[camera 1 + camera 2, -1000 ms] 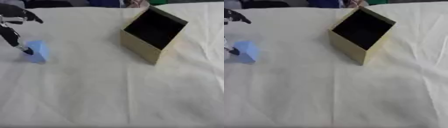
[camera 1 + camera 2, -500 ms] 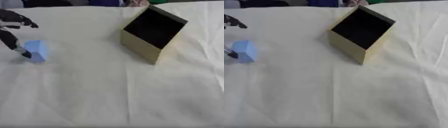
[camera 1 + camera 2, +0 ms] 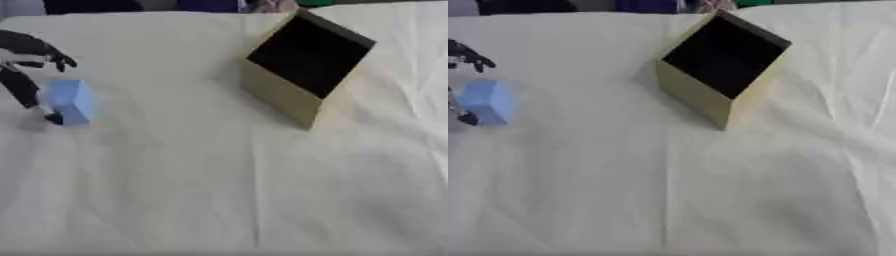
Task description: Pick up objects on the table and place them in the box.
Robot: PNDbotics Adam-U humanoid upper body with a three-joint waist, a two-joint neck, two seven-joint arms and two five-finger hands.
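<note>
Fingers (image 3: 44, 50) of the left hand (image 3: 26, 65) are spreading fully open around the blue block (image 3: 72, 101), one reaching over its top and another running down its near-left side to touch the tabletop (image 3: 219, 190) beside its base; whether they are pressing on the block cannot be told, and it is sitting on the cloth rather than being lifted. Block location: far left of the tabletop, well apart from the tan box (image 3: 302, 70), which is sitting flat, turned cornerwise, at the upper middle with its dark opening facing up and toward the camera. No right hand is showing in either view. Judged step: bringing the open left hand down to the block for pickup. Risks noted: the contact looks to be on the block's edges, so the block could be twisting or sliding out once the fingers close; the loose, wrinkled cloth could be dragging with it; and the box's turned angle could be letting a dropped block strike the rim and bounce clear.
</note>
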